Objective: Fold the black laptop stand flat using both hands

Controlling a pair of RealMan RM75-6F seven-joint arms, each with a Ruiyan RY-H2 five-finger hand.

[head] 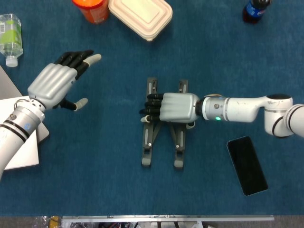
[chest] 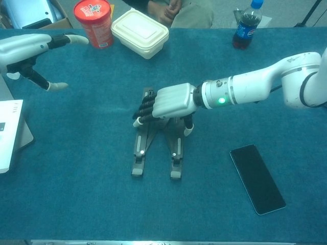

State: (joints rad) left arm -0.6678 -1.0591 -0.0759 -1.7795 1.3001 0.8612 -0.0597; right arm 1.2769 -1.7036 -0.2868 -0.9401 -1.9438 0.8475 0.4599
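The black laptop stand (head: pixel 148 147) lies mid-table, its two rails splaying toward the front edge; in the chest view the stand (chest: pixel 138 155) lies flat on the table. My right hand (head: pixel 171 107) lies across its middle, dark fingers curled over the left rail and thumb down by the right rail, gripping it; from the chest the same hand (chest: pixel 168 102) covers the hinge area. My left hand (head: pixel 57 85) hovers far to the left, fingers spread, holding nothing, well apart from the stand. It appears at the upper left in the chest view (chest: pixel 28 48).
A black phone (head: pixel 247 165) lies to the right of the stand. At the back stand a cream lunch box (head: pixel 140 15), a red can (chest: pixel 93 23) and a cola bottle (chest: pixel 244 24). A water bottle (head: pixel 10 38) and a white device (head: pixel 14 137) occupy the left edge.
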